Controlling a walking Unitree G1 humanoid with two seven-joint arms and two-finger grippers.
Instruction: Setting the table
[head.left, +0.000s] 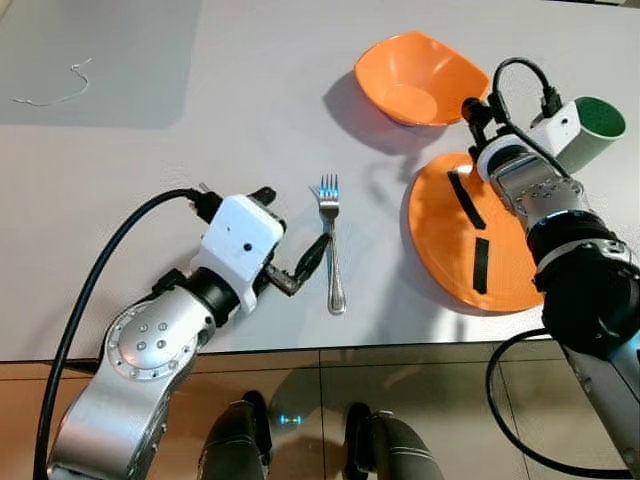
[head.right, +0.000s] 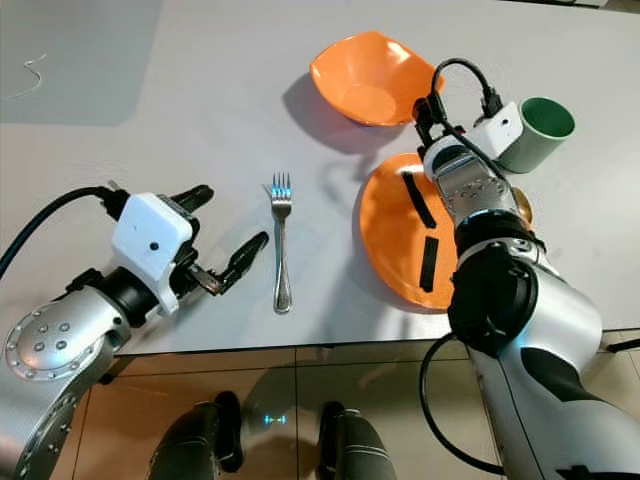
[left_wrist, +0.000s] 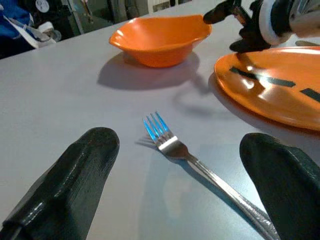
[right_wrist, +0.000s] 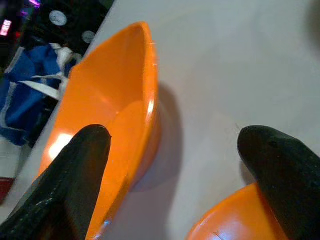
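The pale grey table (head.left: 200, 100) spans the upper part of both eye views, its near edge running across the lower third above a brown tiled floor (head.left: 420, 400). At the right of the frame lies a flat orange plastic plate (head.left: 445, 235) marked with two black strips, and just above it, near but apart, a squarish orange plastic bowl (head.left: 415, 75). A green-lined cylindrical cup (head.right: 540, 130) stands at the right edge, just beside the right arm. In the middle lies a slim steel fork (head.left: 332, 245), tines toward the top, well left of the plate. The left pincer (head.right: 220, 235) rests low at centre left with its fingers wide apart, one fingertip close to the fork's handle, nothing held. The right pincer (right_wrist: 175, 165) is down at table level by the plate's far edge, pointed at the bowl, fingers likewise spread and empty. A thin pale thread (head.left: 55, 90) lies at the upper left. The risk, as I judge it, is that the left fingers nudge the thin, flat fork sideways instead of getting under it, or that the right arm's wrist knocks the cup. The cup's base is hidden behind the arm, the plate's right side is covered by it, and the background in the wrist views is too dark and blurred to read.
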